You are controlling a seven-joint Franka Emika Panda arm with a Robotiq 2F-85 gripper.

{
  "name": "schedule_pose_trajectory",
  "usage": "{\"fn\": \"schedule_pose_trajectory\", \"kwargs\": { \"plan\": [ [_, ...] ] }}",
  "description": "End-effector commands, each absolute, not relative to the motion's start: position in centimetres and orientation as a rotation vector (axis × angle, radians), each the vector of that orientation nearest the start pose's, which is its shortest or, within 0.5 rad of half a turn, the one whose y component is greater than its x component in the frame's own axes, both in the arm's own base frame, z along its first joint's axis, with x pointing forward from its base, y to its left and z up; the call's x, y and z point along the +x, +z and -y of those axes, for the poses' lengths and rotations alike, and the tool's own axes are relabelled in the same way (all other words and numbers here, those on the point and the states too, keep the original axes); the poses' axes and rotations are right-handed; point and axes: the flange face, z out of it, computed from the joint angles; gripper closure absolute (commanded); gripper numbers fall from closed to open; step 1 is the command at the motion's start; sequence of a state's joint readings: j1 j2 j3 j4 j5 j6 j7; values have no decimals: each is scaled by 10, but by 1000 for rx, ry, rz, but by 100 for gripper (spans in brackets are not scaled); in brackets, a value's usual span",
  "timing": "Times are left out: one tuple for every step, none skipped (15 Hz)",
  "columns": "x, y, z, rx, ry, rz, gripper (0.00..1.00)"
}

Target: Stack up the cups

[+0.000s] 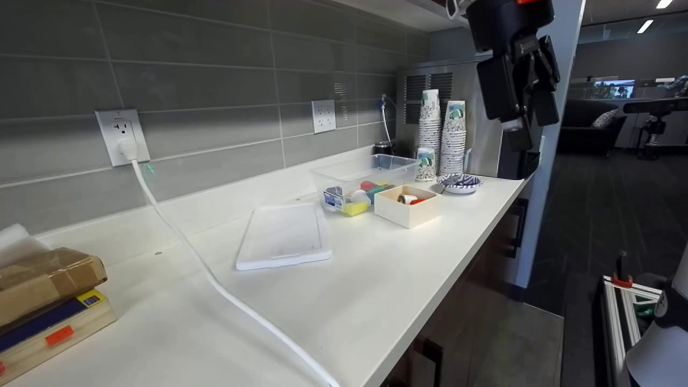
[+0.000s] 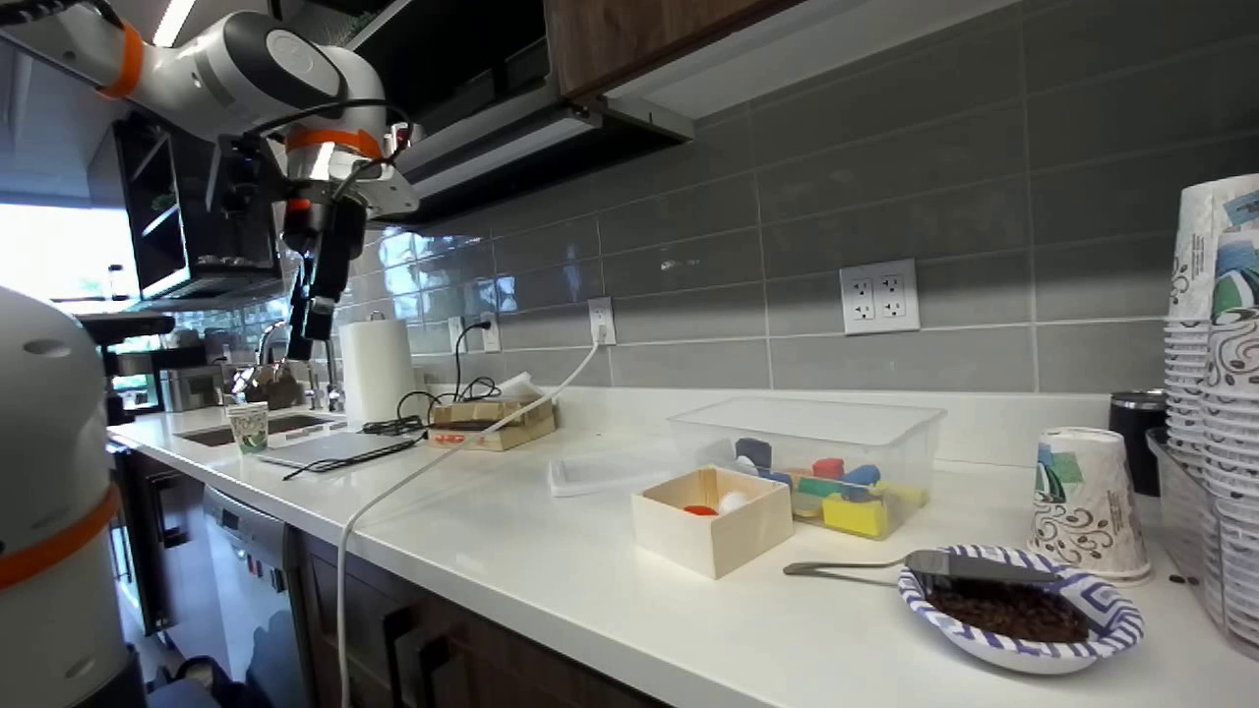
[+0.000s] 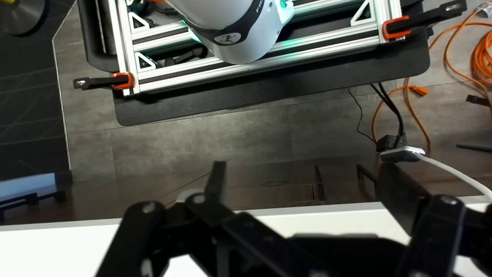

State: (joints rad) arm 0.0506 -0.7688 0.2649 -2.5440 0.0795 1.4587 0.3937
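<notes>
Two tall columns of nested white printed cups stand at the counter's far end; they also show at the right edge of an exterior view. A short upside-down cup stands beside them, seen also in an exterior view. A lone printed cup stands near the sink. My gripper hangs in the air well above the counter, apart from the cups; it also shows in an exterior view. In the wrist view its fingers are spread with nothing between them. No cup shows there.
A clear bin of colourful blocks, a small wooden box and a white lid lie on the counter. A patterned bowl holds cutlery. A white cable crosses the counter. A paper roll and overhead cabinets stand nearby.
</notes>
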Motion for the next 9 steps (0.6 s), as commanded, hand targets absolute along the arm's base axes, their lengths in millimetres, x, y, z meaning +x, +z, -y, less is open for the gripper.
{"fn": "schedule_pose_trajectory", "kwargs": {
  "plan": [
    [274, 487, -98, -3290, 458, -312, 0],
    [276, 491, -92, -3281, 465, -282, 0],
    [278, 497, -82, -3274, 454, -266, 0],
    [280, 502, -74, -3268, 449, -235, 0],
    [285, 508, -62, -3254, 428, -223, 0],
    [289, 513, -51, -3247, 423, -203, 0],
    [295, 520, -38, -3235, 409, -184, 0],
    [301, 526, -25, -3224, 395, -159, 0],
    [310, 533, -10, -3211, 371, -148, 0]
  ]
}}
